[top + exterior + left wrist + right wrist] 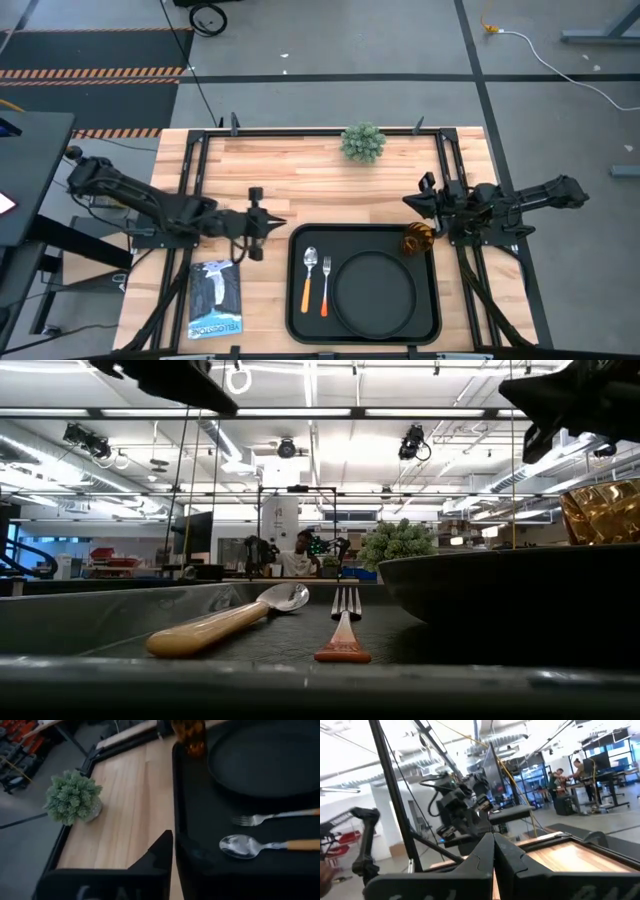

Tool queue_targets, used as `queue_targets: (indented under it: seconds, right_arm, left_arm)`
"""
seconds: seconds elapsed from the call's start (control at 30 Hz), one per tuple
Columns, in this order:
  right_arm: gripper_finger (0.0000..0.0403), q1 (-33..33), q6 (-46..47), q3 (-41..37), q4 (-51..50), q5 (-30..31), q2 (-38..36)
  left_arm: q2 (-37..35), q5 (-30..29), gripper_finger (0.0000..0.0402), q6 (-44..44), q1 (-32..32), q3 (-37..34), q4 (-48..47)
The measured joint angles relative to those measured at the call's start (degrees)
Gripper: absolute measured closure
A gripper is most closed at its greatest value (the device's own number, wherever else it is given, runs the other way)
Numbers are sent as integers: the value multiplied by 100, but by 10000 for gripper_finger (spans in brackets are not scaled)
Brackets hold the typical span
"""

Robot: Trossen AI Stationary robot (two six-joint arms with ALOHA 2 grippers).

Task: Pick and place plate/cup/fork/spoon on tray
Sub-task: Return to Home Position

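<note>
The black tray (295, 300) lies at the table's near middle. On it lie the round black plate (375, 292), the fork (326, 283) and the spoon (309, 275), side by side left of the plate, their orange handles toward the near edge. The amber cup (418, 240) stands upright in the tray's far right corner. My left gripper (281, 225) is shut and empty, just left of the tray's far left corner. My right gripper (407, 201) is shut and empty, above the table beyond the cup; its fingers (493, 837) point level into the room.
A green bushy plant (363, 142) stands at the table's far edge. A blue-and-black printed packet (216, 298) lies near the left front. Black frame rails run along the table's left, right and far sides. People stand in the room beyond (570, 775).
</note>
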Motion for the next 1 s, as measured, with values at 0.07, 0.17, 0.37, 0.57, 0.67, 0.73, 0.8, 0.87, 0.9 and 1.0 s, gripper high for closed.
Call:
queue_targets:
  seconds: [0.07, 0.17, 0.37, 0.57, 0.67, 0.73, 0.8, 0.87, 0.9, 1.0]
  right_arm:
    - [396, 0, 13, 1, 37, -64, -12]
    - [396, 0, 25, 1, 50, -278, -70]
    - [394, 0, -201, 7, -270, -295, -62]
    - [390, 0, 803, 7, -712, -491, -70]
    - [390, -12, 822, 7, -655, -743, -205]
    - [390, -35, 721, 7, -591, -722, -339]
    - [391, -71, 594, 7, -591, -656, -483]
    - [390, -111, 512, 7, -548, -652, -619]
    - [390, -132, 486, 7, -558, -653, -711]
    - [389, -232, 380, 7, -638, -708, -992]
  left_arm:
    - [-333, 79, 381, -87, -4, -256, 186]
    - [-827, 205, 389, -215, -3, -580, 401]
    - [-1785, 222, 394, -508, -7, -1419, 1202]
    - [-2816, 452, 394, -803, -21, -2304, 1996]
    - [-3314, 664, 394, -804, -84, -2665, 2442]
    - [-3626, 730, 394, -832, -115, -2942, 2730]
    - [-3919, 800, 394, -855, -136, -3199, 2970]
    - [-4221, 926, 394, -943, -150, -3432, 3146]
    - [-4354, 1019, 394, -963, -149, -3531, 3223]
    - [-4710, 1102, 394, -1072, -148, -3742, 3304]
